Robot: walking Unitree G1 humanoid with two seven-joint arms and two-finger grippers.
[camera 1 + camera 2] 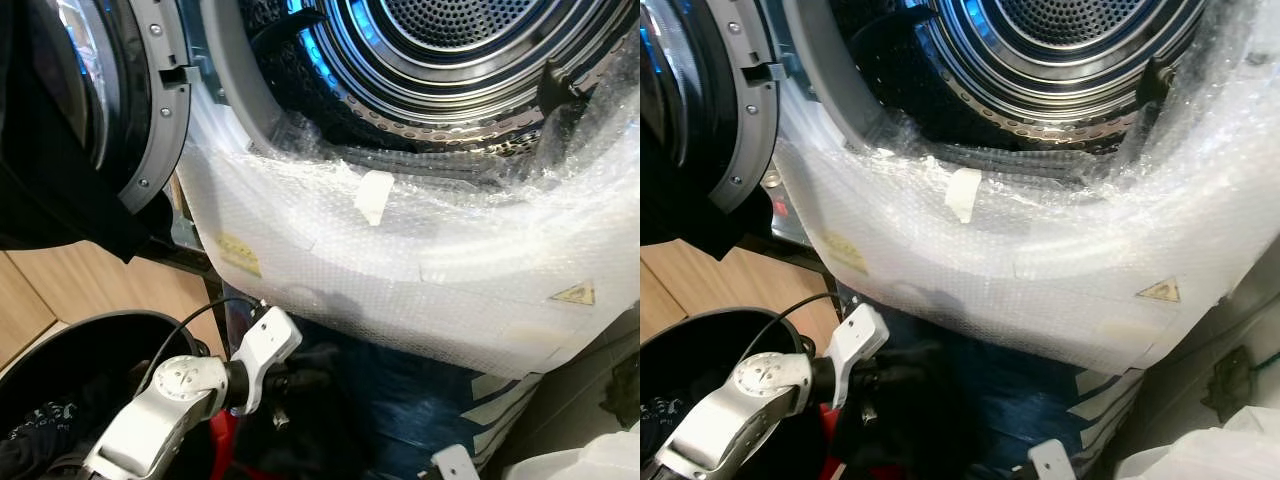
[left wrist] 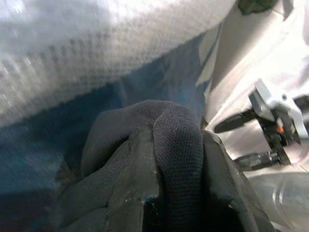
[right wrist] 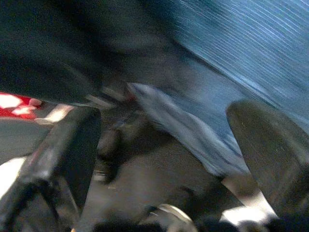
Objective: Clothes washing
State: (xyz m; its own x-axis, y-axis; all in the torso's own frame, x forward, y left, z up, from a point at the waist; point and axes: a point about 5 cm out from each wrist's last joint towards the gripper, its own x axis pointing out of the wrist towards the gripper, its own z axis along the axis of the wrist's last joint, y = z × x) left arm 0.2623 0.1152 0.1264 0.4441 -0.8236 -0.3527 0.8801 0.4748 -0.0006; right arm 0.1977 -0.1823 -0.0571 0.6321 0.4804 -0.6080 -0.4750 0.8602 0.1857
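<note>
Apparently left gripper [image 2: 164, 193] jaws clamp dark cloth [image 2: 178, 140].

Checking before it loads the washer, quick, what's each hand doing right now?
Left hand: closed on a black garment.
Right hand: open, holding nothing, above dark clothes.

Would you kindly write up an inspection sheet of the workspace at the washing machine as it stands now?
Surface: wooden cabinet front beside the machine.
Job's things: washing machine drum open and lit blue; door swung open to the left; front rim wrapped in bubble wrap; dark garment gripped; blue sheet hanging below the opening.
Clutter: black basket holding dark laundry; red item beneath.
Grippers: left tool shut on the dark garment; right tool open above the clothes.
Cables: black cable looping over the left wrist.
Surroundings: nothing seen.
</note>
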